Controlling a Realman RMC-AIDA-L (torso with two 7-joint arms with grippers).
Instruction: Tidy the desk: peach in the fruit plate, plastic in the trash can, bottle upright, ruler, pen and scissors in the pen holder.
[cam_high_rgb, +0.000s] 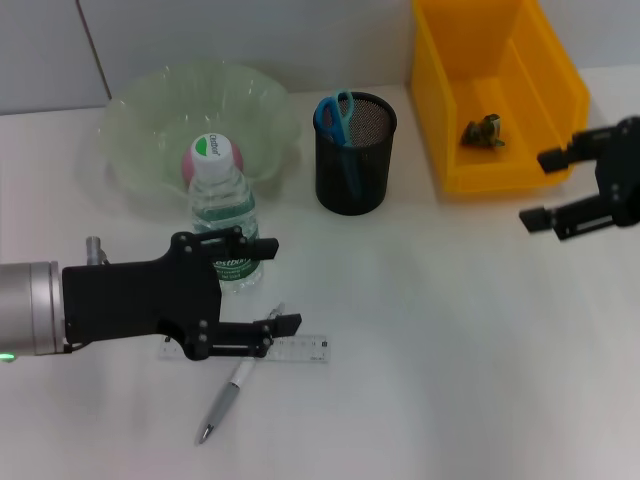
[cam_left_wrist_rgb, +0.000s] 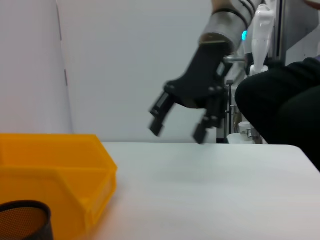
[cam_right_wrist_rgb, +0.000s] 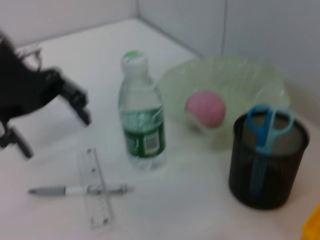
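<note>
A silver cylindrical forearm with a small green indicator light ends in the matte-black left hand (cam_high_rgb: 275, 285), its two slim fingers joined by visible screws. The right hand (cam_high_rgb: 545, 187) is the same black build; its wrist shows grey banding and a blue light.

Left gripper (cam_high_rgb: 275, 285) lower left, jaws spread, just in front of the upright bottle (cam_high_rgb: 224, 215). Ruler (cam_high_rgb: 290, 348) and pen (cam_high_rgb: 228, 392) lie crossed below it. Peach (cam_high_rgb: 200, 158) in fruit plate (cam_high_rgb: 140, 110), scissors (cam_high_rgb: 338, 125) in pen holder (cam_high_rgb: 355, 190), plastic (cam_high_rgb: 483, 131) in yellow bin (cam_high_rgb: 440, 120). Right gripper (cam_high_rgb: 545, 188) right edge, open
</note>
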